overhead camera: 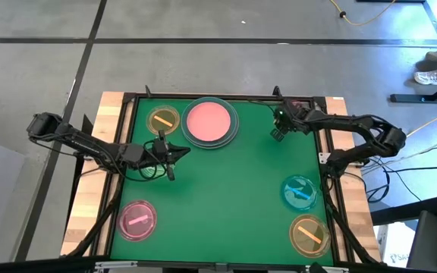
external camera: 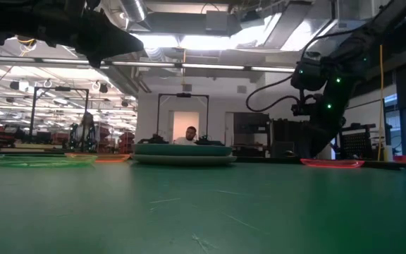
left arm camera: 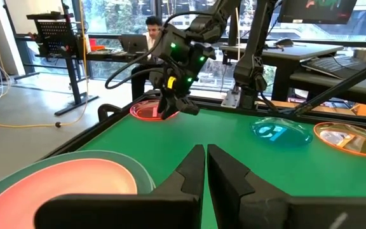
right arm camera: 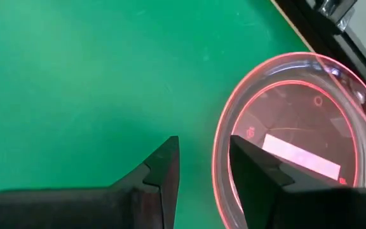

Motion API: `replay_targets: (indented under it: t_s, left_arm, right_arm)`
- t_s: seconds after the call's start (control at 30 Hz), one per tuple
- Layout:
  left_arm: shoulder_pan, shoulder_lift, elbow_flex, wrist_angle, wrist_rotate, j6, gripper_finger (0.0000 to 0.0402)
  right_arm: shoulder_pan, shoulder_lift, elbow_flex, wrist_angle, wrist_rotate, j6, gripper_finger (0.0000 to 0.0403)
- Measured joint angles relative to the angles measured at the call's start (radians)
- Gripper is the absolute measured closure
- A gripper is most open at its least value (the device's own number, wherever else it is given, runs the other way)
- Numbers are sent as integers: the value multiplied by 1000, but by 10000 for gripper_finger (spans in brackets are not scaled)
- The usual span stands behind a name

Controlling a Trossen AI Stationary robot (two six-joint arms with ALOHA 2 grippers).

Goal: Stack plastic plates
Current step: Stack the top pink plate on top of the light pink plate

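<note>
Progress: early, by our read. One pile exists, the large pink plate (overhead camera: 211, 121) sitting on top of a teal-rimmed large plate (overhead camera: 236, 125). We can't tell if a third sits under them.

Small plates are all loose and none stacked yet:
- The small pink plate (right arm camera: 297, 152) lies right beside the right gripper (right arm camera: 203, 149), its near rim between the two open fingers.
- The yellow plate (overhead camera: 163, 120) lies near the left gripper (overhead camera: 174, 154), just beyond it towards the table's far edge.
- The second pink plate (overhead camera: 137, 220) lies well apart from the left gripper, towards the near edge.
- The blue plate (overhead camera: 300, 192) and the orange plate (overhead camera: 309, 233) are well apart from the right gripper, on its near side.

We count six small ones in the high view, with a green one partly under the left gripper. More could be hidden.

The right gripper hangs low over the green mat (overhead camera: 226, 197) at the far corner, with a narrow gap and nothing held. The left gripper has its fingers nearly together and is empty, with the large pile just beside it.

Left to do, as we judge it: every small plate needs gathering into a stack. The small pink plate next to the right gripper looks like the nearest pick. Its rim is thin and slick and lies flat on the mat, so a slip looks possible.
</note>
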Motion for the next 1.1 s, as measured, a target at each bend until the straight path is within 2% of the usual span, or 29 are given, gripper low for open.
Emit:
replay_targets:
  t_s: [0.2, 0.37, 0.57, 0.87, 0.97, 1.1]
  left_arm:
    - [0, 0, 0, 0, 0, 0, 390]
    - [0, 0, 0, 0, 0, 0, 390]
    - [0, 0, 0, 0, 0, 1, 390]
    - [0, 0, 0, -1, 0, 1, 390]
    - [0, 0, 0, -2, 0, 1, 390]
    - [0, 0, 0, -1, 0, 1, 390]
  right_arm:
    - [0, 0, -27, 44, 58, 9, 276]
    - [0, 0, -29, 70, 26, 9, 276]
    - [0, 29, -29, 80, 39, 16, 276]
    - [0, 112, -29, 92, 181, 9, 279]
    - [0, 113, -29, 97, 184, 9, 299]
    - [1, 113, -29, 93, 181, 4, 355]
